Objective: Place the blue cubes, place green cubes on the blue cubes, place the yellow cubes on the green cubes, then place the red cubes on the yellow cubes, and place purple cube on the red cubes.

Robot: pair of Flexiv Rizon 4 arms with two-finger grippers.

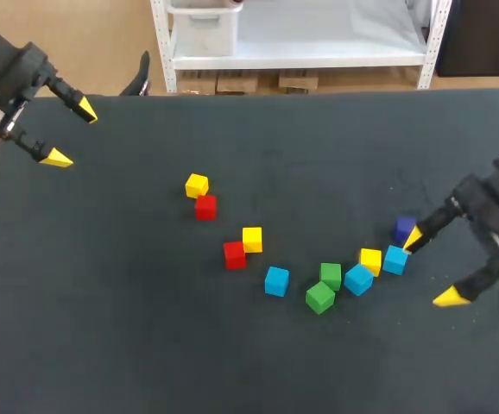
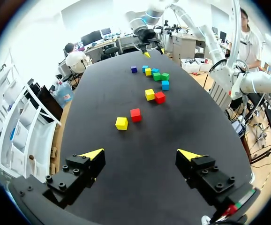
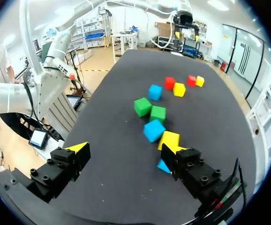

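Fingers of right gripper point(image 1: 432, 267) wide apart, empty: straddle the blue cube point(image 1: 395, 260) nearest worktop's right edge squarely before closing.

Blue cube point(image 3: 162, 166) partly behind right tool point(image 3: 127, 148)

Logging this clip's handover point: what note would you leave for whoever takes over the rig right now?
Left gripper: open, empty, over the table's far left corner.
Right gripper: open, empty, one fingertip close by the purple cube and a blue cube.
Two more blue cubes, two green cubes, three yellow cubes and two red cubes lie singly on the table.
Done: nothing stacked.
Left: the whole build, blue layer first.
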